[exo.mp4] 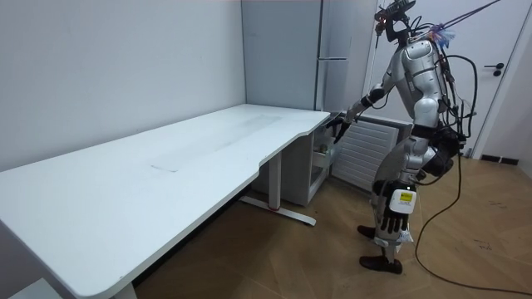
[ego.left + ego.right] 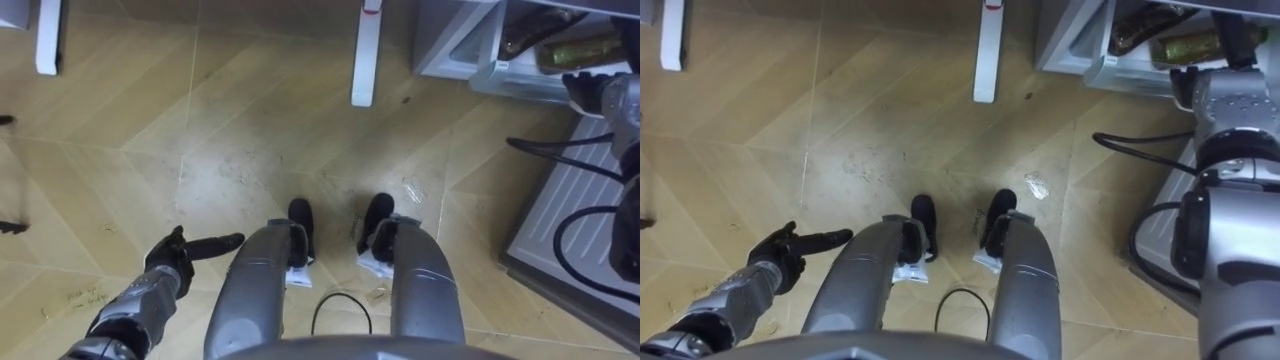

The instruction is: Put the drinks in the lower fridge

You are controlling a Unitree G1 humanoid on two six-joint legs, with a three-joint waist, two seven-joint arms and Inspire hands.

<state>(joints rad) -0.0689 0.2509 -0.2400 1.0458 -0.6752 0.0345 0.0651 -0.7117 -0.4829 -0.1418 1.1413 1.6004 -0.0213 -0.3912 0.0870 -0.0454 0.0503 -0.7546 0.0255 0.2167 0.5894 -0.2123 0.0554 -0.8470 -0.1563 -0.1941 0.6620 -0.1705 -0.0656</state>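
1. The robot stands on the wooden floor at the end of a white desk, facing the open lower fridge.
2. The right hand is stretched forward to the front edge of the open compartment. Its fingers are open and it holds nothing.
3. The drinks lie inside the fridge, just beyond the right hand. A greenish bottle lies on its side directly past the hand, and a darker bottle lies beside it, further to the hand's left.
4. The left hand hangs low beside the left thigh, well apart from the fridge. Its fingers are straight and it holds nothing.
5. A white desk leg stands to the left of the right hand, between it and the left hand.
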